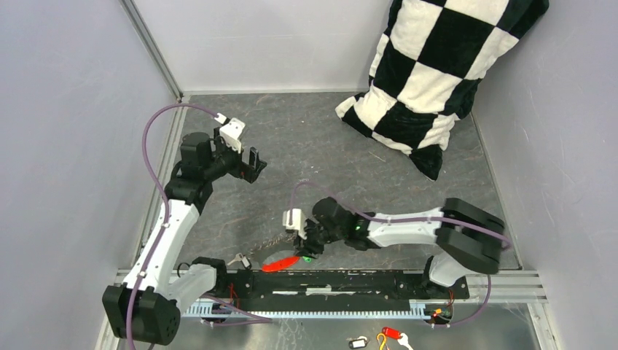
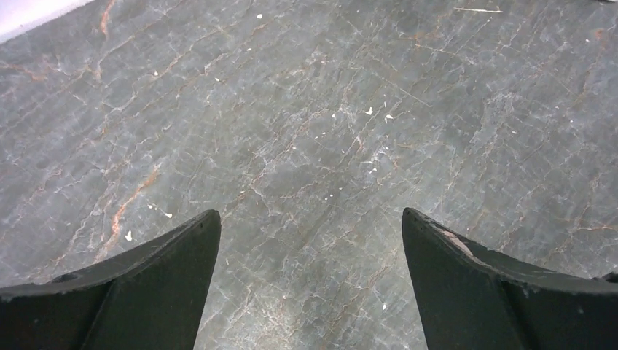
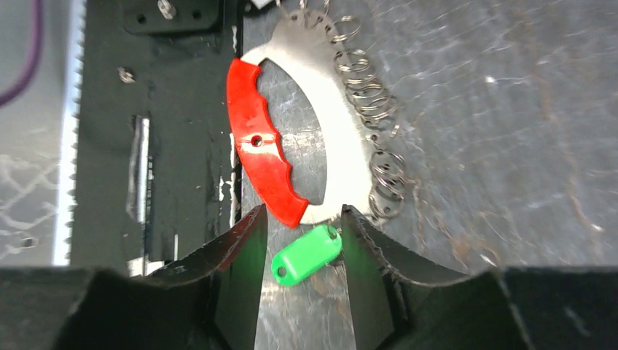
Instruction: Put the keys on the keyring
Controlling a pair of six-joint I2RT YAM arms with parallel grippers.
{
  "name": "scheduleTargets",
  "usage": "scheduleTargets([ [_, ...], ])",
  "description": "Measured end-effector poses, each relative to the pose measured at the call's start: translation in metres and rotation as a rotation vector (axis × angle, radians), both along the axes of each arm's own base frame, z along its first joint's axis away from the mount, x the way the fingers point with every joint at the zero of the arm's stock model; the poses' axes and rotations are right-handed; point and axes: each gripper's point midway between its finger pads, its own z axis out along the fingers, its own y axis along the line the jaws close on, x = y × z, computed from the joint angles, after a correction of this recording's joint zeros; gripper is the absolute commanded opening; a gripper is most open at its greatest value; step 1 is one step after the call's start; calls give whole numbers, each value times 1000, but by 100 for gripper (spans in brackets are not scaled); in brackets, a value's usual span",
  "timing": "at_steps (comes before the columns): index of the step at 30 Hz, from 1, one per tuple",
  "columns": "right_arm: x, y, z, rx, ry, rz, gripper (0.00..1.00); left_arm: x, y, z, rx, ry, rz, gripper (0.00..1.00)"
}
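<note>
The keyring (image 3: 372,95) is a thin chain of small wire loops lying on the dark mat, joined to a silvery crescent (image 3: 342,146). A long red handle (image 3: 261,142) lies along the crescent's left side. A short green key (image 3: 306,255) lies flat between the fingers of my right gripper (image 3: 303,211), which is open; there is a gap on the key's left and its ring end is close to the right finger. From above, the red handle (image 1: 280,262), the keyring (image 1: 268,239) and a small dark key (image 1: 244,261) lie near the front rail. My left gripper (image 2: 311,215) is open over bare mat, far back left (image 1: 248,164).
A black rail (image 1: 350,281) runs along the near edge, right beside the red handle. A black-and-white checkered pillow (image 1: 444,73) leans in the back right corner. Below the rail lie a red tag with a yellow loop (image 1: 390,334) and a black-framed white tag (image 1: 357,341).
</note>
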Motion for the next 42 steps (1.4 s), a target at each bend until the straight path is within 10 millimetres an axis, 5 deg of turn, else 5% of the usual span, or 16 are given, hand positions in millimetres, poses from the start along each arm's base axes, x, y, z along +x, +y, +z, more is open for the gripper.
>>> scheduleTargets([
  [4, -2, 18, -33, -89, -38, 32, 49, 6, 5, -14, -1, 58, 22, 100],
  [10, 22, 30, -57, -163, -130, -40, 47, 19, 18, -30, 12, 130, 67, 100],
  [19, 56, 29, -58, -185, -196, -176, 46, 22, 40, -33, 69, 172, 127, 100],
  [23, 105, 7, -57, -190, -177, -310, 46, 35, 40, -26, 78, 178, 123, 100],
  [27, 171, -36, -57, -204, -158, -493, 46, 42, 40, -29, 79, 192, 125, 100],
  [30, 199, -60, -57, -211, -151, -578, 47, 44, 40, -34, 81, 205, 124, 100],
  [33, 211, -72, -57, -219, -148, -612, 52, 49, 41, -34, 78, 188, 128, 100],
  [35, 212, -75, -55, -229, -154, -616, 72, 52, 42, -37, 76, 175, 131, 100],
  [36, 211, -78, -53, -239, -159, -617, 97, 52, 43, -41, 74, 175, 132, 100],
  [39, 208, -95, -35, -244, -187, -643, 98, 49, 46, -58, 69, 184, 138, 100],
  [42, 210, -120, 3, -182, -242, -722, 98, 46, 49, -72, 55, 186, 152, 100],
])
